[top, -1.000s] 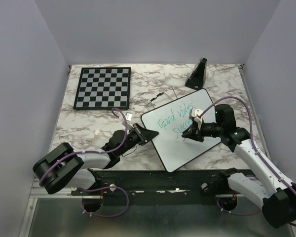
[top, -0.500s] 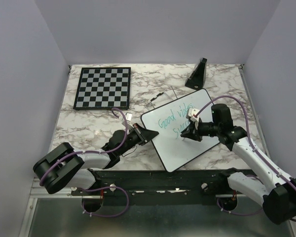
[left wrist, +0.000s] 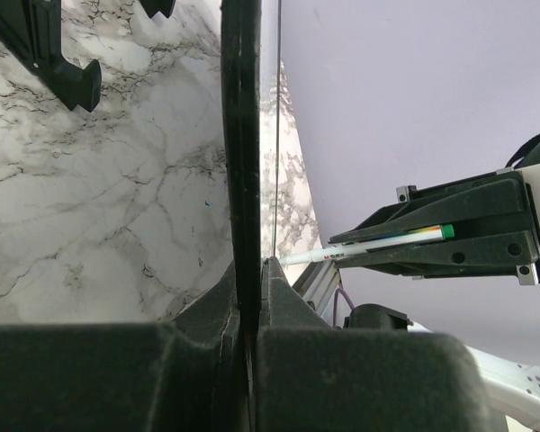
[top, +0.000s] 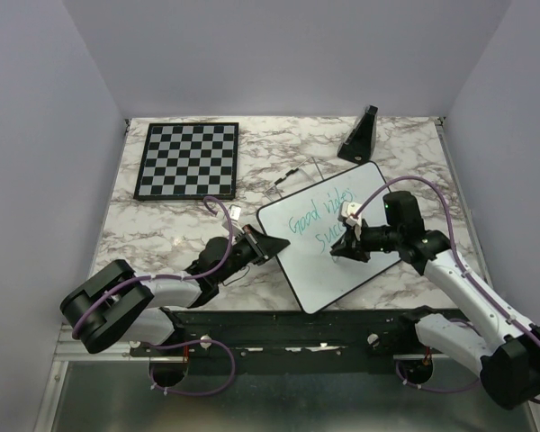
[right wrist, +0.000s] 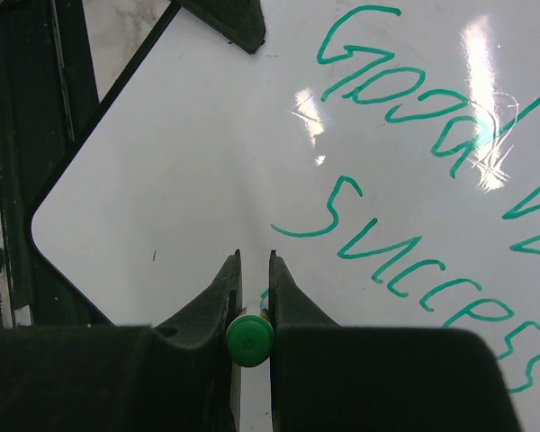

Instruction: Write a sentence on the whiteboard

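**Q:** Where is the whiteboard?

**A:** From above, the whiteboard (top: 335, 274) is held up above a marble-patterned table (top: 162, 229), right of centre. It is turned at an angle so that one corner points toward the arms. It is white with a thin black rim.

**Q:** What is written on it?

**A:** The sentence (right wrist: 405, 180) is in green-teal handwriting on the upper half of the board. The right wrist view shows "Good" on the first line, then a word starting with "v" that runs out of frame. "Success" is on the line below.

**Q:** What are the arms doing?

**A:** The left gripper (top: 268, 245) reaches out well above the table. Its fingers (left wrist: 279, 297) are clamped on the board's black rim at the left edge. The right gripper (right wrist: 252, 265) hangs over the middle of the board, pinching a marker (left wrist: 378, 245) between closed jaws. The marker's round green end faces the wrist camera. In the left wrist view the marker's tip reaches the board face, though I cannot tell whether it actually touches.

**Q:** Anything on the table?

**A:** A black-and-white chessboard (top: 187, 159) lies at the far left, well apart from the whiteboard. A black wedge-shaped stand (top: 360, 135) sits near the whiteboard's far corner.
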